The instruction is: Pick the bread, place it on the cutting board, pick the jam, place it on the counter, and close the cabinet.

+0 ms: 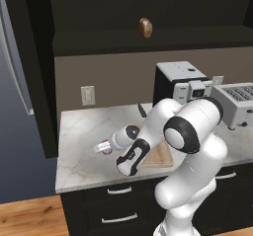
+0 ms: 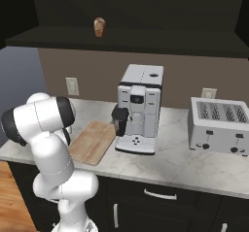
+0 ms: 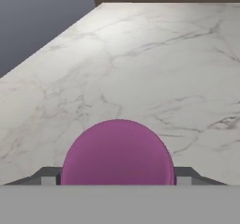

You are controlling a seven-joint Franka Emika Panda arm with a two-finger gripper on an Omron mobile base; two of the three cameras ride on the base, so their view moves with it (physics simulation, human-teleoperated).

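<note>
I see the little brown bread (image 1: 145, 27) up in the open dark cabinet (image 1: 148, 13). My pincer (image 1: 101, 147) holds the purple jam (image 1: 105, 147) above the white surface (image 1: 84, 141), beside the tan cutting board (image 2: 92, 141).

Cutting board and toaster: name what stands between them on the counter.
A coffee machine stands between the cutting board and the toaster, clearest in the right base view.

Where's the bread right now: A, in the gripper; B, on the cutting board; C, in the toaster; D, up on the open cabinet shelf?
D: the bread sits on the cabinet shelf, high above the bare cutting board, while the gripper is down at the jam.
</note>
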